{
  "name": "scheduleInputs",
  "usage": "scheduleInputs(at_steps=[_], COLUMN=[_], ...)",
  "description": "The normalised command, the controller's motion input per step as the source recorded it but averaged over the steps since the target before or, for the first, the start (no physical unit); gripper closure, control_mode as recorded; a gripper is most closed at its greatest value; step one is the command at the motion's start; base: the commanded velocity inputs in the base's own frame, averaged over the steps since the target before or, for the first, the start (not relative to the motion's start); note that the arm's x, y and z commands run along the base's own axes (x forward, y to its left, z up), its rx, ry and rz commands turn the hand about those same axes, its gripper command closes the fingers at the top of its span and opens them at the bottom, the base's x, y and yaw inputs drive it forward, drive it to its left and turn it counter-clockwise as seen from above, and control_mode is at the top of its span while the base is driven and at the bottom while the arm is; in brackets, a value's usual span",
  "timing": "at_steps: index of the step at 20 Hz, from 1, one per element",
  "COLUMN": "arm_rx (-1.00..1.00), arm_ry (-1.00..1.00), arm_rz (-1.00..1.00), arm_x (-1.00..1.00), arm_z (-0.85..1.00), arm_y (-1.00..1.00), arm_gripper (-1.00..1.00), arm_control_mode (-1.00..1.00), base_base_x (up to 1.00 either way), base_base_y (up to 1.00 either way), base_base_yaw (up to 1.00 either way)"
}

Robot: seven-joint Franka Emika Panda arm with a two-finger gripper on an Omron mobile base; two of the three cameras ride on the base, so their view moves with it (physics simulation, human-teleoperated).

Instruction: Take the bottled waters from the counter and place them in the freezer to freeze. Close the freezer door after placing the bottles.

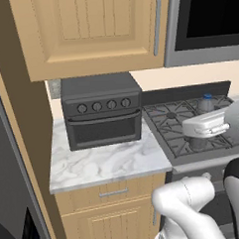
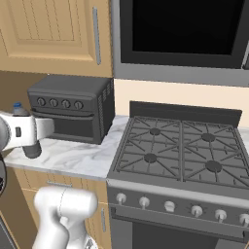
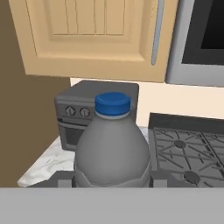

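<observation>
The bottled water (image 3: 112, 144) is upright between the two dark fingertips (image 3: 65, 178) of the end effector (image 3: 112, 181), which is pinching its lower body; the grey translucent bottle with its blue cap stands large in the hand view. From the left base view the same bottle (image 1: 205, 103) shows its cap and shoulder above the white hand, in front of the stove top, with its lower end showing below the hand. From the right base view its cap and neck (image 2: 18, 109) rise behind the white wrist, and its dark lower end shows in front of the worktop (image 2: 73, 158). Whether the bottle's base touches any surface cannot be told.

Around it, a dark toaster oven (image 1: 101, 111) with four knobs stands on the white marble worktop (image 1: 104, 164), at the back against the wall. The bare marble in front of it carries nothing visible. To the right of the worktop lies the black gas stove (image 2: 180, 151) with its grates and a row of knobs on the front. Above the worktop hangs a light wooden cabinet (image 1: 92, 28) with a long metal handle, and beside it, over the stove, a microwave (image 2: 182, 34) with a dark window. Under the worktop is a wooden drawer (image 1: 113, 192) with a small handle. At the far left of the left base view a tall grey panel (image 1: 11, 196) stands beside a wooden side wall.
</observation>
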Motion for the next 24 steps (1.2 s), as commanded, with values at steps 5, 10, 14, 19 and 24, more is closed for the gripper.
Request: scheduleInputs(at_steps=[5, 10, 14, 19, 24], arm_rx=[0.04, 0.01, 0.00, 0.00, 0.00], arm_ry=[0.00, 0.00, 0.00, 0.00, 0.00], arm_rz=[-0.02, -0.10, 0.00, 0.00, 0.00], arm_x=[-0.01, -0.01, 0.00, 0.00, 0.00], arm_z=[-0.07, -0.13, 0.00, 0.00, 0.00], arm_y=[-0.03, 0.00, 0.00, 0.00, 0.00], arm_gripper=[1.00, 1.00, 1.00, 1.00, 1.00], arm_control_mode=[-1.00, -1.00, -1.00, -1.00, -1.00], base_base_x=[0.00, 0.00, 0.00, 0.00, 0.00], base_base_y=[0.00, 0.00, 0.00, 0.00, 0.00], base_base_yaw=[0.00, 0.00, 0.00, 0.00, 0.00])
